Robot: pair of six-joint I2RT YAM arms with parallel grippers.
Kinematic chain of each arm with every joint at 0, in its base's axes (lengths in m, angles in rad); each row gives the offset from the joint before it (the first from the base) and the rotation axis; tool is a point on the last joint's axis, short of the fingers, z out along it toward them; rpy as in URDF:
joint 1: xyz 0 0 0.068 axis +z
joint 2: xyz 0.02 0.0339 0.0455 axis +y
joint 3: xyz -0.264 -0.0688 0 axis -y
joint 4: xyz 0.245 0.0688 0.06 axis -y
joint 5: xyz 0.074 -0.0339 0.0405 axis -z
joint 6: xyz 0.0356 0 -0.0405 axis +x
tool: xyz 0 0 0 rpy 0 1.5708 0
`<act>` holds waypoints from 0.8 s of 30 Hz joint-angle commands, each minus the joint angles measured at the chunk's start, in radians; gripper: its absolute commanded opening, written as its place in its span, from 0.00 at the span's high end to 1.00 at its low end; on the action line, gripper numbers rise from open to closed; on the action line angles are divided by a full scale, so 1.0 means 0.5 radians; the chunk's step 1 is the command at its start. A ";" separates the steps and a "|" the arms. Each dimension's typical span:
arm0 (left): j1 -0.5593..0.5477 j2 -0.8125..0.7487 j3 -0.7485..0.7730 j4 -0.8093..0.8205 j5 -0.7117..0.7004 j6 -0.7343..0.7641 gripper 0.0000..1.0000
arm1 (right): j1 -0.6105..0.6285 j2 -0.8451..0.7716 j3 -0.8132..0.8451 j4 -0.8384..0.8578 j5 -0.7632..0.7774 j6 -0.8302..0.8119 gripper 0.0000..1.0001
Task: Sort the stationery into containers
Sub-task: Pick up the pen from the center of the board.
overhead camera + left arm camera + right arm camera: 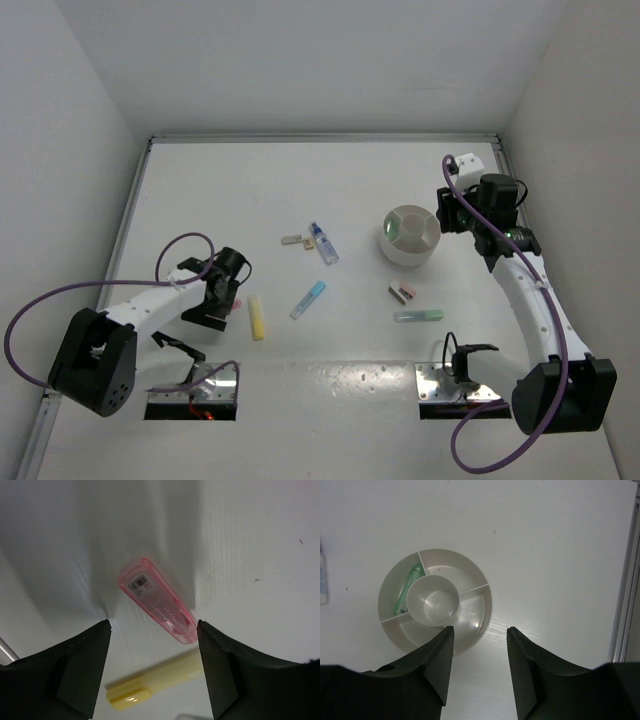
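Observation:
My left gripper (pixel 218 298) is open and empty, hovering over a pink stick (pixel 157 600) that lies between its fingers, with a yellow stick (pixel 155 680) just beside it (pixel 257 316). My right gripper (pixel 452 213) is open and empty just right of the round white divided dish (pixel 411 235). In the right wrist view the dish (pixel 485 611) holds a green stick (pixel 407 587) in its left compartment. On the table lie a blue stick (pixel 308 299), a clear blue-capped bottle (pixel 323 243), a tan block (pixel 292 240), brown-pink blocks (pixel 401 292) and a second green stick (pixel 418 316).
White walls enclose the table on the left, back and right. Two metal base plates (pixel 455 385) sit at the near edge. The right table rail (pixel 625 580) runs close to the right gripper.

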 commanded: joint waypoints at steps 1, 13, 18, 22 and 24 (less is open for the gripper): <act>0.018 -0.042 -0.020 -0.033 0.018 -0.118 0.25 | 0.014 -0.039 0.020 0.041 -0.044 -0.020 0.52; 0.156 0.256 0.016 -0.033 -0.019 -0.050 0.38 | 0.014 -0.076 0.020 0.041 -0.044 -0.020 0.52; 0.230 0.333 0.035 -0.015 -0.037 -0.010 0.39 | 0.014 -0.094 0.020 0.041 -0.063 -0.020 0.52; 0.267 0.369 0.035 0.004 -0.037 0.008 0.57 | 0.014 -0.094 0.020 0.041 -0.063 -0.020 0.52; 0.267 0.370 0.010 0.046 -0.037 0.027 0.65 | 0.014 -0.112 0.020 0.041 -0.063 -0.020 0.52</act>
